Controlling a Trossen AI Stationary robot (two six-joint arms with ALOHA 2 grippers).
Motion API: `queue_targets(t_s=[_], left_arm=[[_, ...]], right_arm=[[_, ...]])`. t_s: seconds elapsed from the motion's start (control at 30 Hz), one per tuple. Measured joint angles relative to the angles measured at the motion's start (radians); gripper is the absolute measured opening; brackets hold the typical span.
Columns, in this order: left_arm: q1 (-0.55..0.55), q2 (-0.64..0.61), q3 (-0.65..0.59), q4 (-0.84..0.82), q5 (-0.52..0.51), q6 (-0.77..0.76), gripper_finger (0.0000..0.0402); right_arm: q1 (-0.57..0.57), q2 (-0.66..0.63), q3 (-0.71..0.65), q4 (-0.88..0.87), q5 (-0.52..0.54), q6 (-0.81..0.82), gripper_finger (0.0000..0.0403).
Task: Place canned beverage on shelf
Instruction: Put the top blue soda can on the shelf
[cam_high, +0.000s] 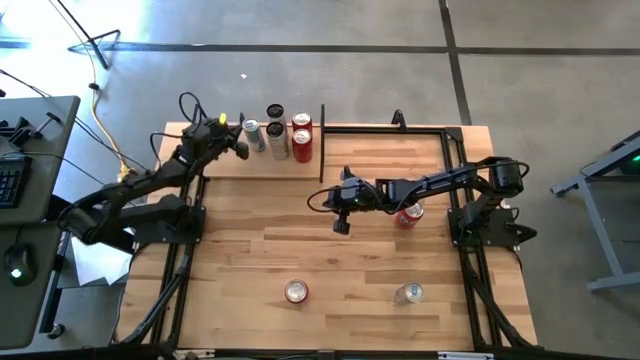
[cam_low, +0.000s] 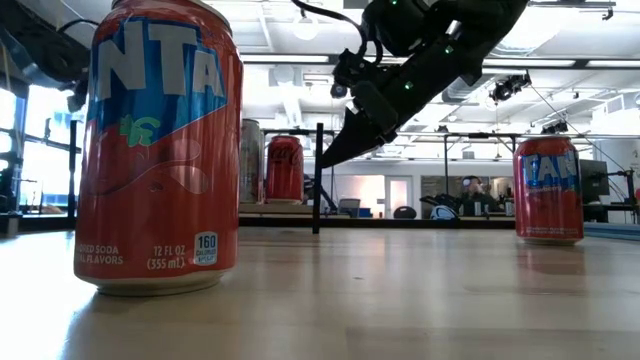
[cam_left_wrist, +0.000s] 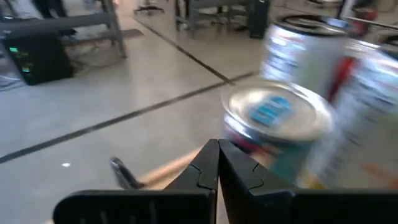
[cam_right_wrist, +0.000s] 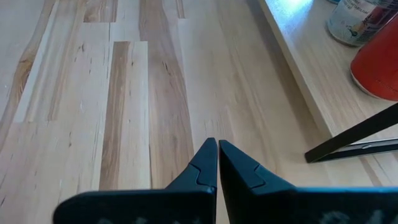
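Observation:
The shelf (cam_high: 228, 165), a pale board with a black rod upright (cam_high: 322, 140), lies along the table's far edge and carries several upright cans. Among them are a silver can (cam_high: 253, 134) and a red can (cam_high: 302, 146). My left gripper (cam_high: 243, 150) is shut, its tips right beside the silver-topped can (cam_left_wrist: 277, 115). My right gripper (cam_high: 318, 198) hangs shut over the table's middle, above bare wood (cam_right_wrist: 155, 124), holding nothing; it also shows in the low view (cam_low: 335, 155). More cans stand on the tabletop: a red can (cam_high: 408, 215) under the right arm, a red can (cam_high: 296, 291) and a silver can (cam_high: 408, 293) near the front edge. My left gripper has its shut fingertips (cam_left_wrist: 214, 155) close against the lower side of the silver-topped can (cam_left_wrist: 249, 140) on the shelf, coming at it roughly level from the table's left. Whether they touch the can I cannot tell; the picture is blurred there.
In the low view a red soda can (cam_low: 160, 150) stands close at the left and another red can (cam_low: 548, 190) at the right. Black frame rails (cam_high: 455, 170) run along the table's sides. Open tabletop lies between the shelf and the front cans.

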Motion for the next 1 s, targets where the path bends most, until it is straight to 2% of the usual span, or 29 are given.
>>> queue_targets(t_s=[0.23,0.37,0.67,1.0], left_arm=[[-0.148,-0.116,-0.069,-0.174,0.006,-0.061,0.0],[-0.202,-0.113,-0.112,-0.162,-0.034,-0.111,0.0],[-0.273,-0.056,-0.172,0.162,-0.041,-0.23,0.0],[-0.295,0.131,-0.184,0.397,-0.08,-0.263,0.0]], right_arm=[[0.0,0.0,0.0,-0.008,0.0,0.026,0.0],[0.0,0.0,0.0,-0.012,0.0,0.026,0.0],[0.0,0.0,0.0,-0.005,0.0,-0.008,0.0],[-0.001,0.0,0.0,0.015,0.0,-0.074,0.0]])
